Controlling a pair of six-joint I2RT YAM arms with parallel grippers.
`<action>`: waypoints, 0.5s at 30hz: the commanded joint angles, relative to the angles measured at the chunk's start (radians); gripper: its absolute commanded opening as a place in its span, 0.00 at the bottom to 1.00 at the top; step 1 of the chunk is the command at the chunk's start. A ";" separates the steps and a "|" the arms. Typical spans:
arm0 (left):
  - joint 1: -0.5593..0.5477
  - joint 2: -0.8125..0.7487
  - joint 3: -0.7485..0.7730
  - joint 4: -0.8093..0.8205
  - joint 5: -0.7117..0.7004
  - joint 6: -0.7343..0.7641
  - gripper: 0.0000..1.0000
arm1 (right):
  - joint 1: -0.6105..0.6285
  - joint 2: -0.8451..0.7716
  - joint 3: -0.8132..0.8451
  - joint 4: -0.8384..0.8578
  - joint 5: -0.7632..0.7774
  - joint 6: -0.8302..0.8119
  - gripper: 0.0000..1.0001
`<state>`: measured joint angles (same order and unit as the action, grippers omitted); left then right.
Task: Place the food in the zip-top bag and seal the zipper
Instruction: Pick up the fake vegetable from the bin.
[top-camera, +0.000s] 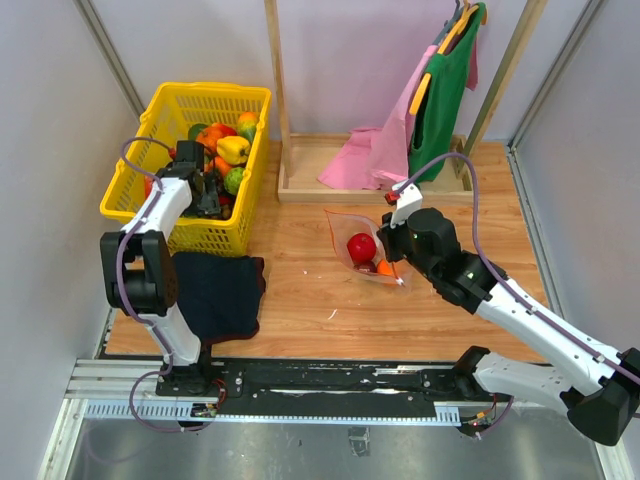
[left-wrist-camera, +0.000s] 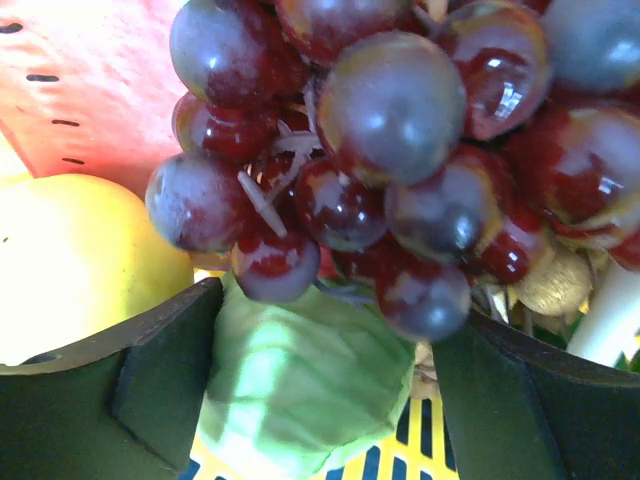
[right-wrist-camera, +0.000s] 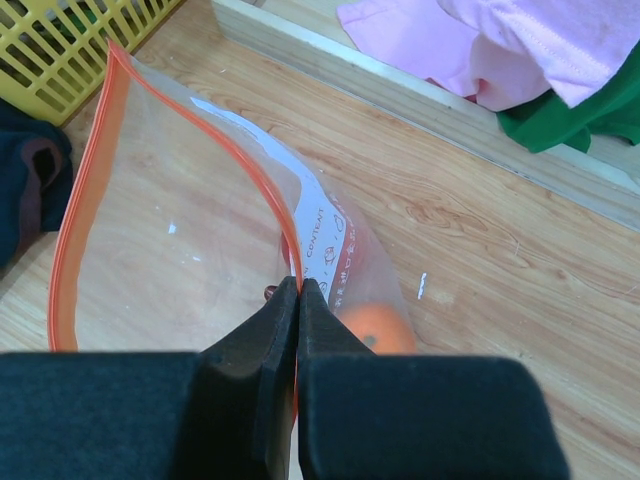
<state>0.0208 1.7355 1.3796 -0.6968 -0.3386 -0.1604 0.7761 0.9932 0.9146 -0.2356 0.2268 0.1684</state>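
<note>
The clear zip-top bag (top-camera: 345, 228) lies on the wooden table with its mouth held open. A red apple (top-camera: 361, 246) and an orange (top-camera: 386, 268) sit inside it. My right gripper (right-wrist-camera: 299, 285) is shut on the red-orange zipper (right-wrist-camera: 95, 180) strip at the bag's rim, and the orange (right-wrist-camera: 375, 325) shows just beyond the jaws. My left gripper (left-wrist-camera: 335, 320) is down in the yellow basket (top-camera: 150, 205), open. A pale green cabbage (left-wrist-camera: 300, 390) lies between its fingers (left-wrist-camera: 160, 380), under a bunch of purple grapes (left-wrist-camera: 380, 150). A yellow fruit (left-wrist-camera: 70, 260) is to the left.
More toy food fills the basket, including a yellow pepper (top-camera: 233, 148). A dark cloth (top-camera: 220, 295) lies in front of the basket. A wooden rack base (top-camera: 300, 185) stands behind the bag, with a pink cloth (top-camera: 360, 160) and a green garment (top-camera: 445, 95) hanging over it.
</note>
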 joint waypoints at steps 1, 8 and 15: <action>0.001 0.062 -0.023 -0.077 0.060 -0.026 0.81 | -0.027 -0.008 -0.011 0.025 -0.011 0.017 0.01; 0.001 0.023 -0.016 -0.084 0.055 -0.028 0.47 | -0.026 -0.013 -0.009 0.023 -0.007 0.020 0.01; 0.000 -0.087 -0.006 -0.057 0.090 -0.022 0.22 | -0.026 -0.008 0.003 0.016 -0.004 0.022 0.01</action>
<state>0.0288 1.7378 1.3792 -0.7078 -0.3393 -0.1616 0.7761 0.9932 0.9146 -0.2356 0.2256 0.1795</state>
